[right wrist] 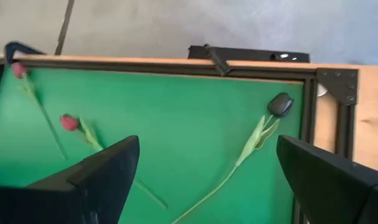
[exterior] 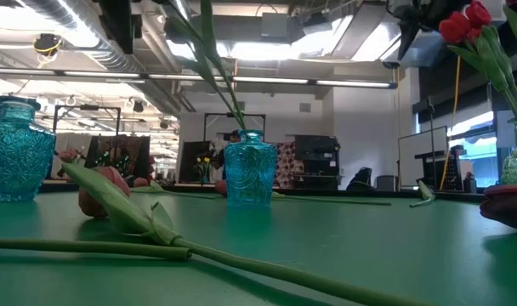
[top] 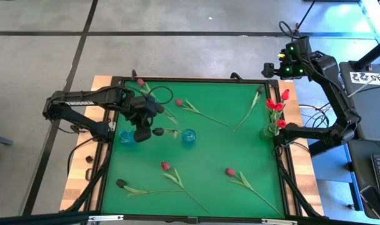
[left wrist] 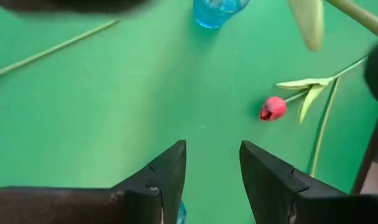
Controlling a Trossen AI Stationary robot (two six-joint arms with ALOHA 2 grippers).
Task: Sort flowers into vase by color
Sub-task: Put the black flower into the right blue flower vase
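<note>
Because sorting is by color, red flowers (top: pixel 278 103) already stand in the right-edge vase (top: pixel 269 131); others lie scattered on the green tabletop (top: pixel 215 150). Left gripper (top: pixel 142 134): fingers partly apart, empty, between blue vases. Right gripper (right wrist: pixel 207 180): wide, waiting.

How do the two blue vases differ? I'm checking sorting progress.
The blue vase at mid-table stands clear of the arms; the blue vase at the left edge sits beside the left pincer. Mid-table vase holds a green stem; the left one's contents are hidden. Both are upright, textured blue glass.
</note>
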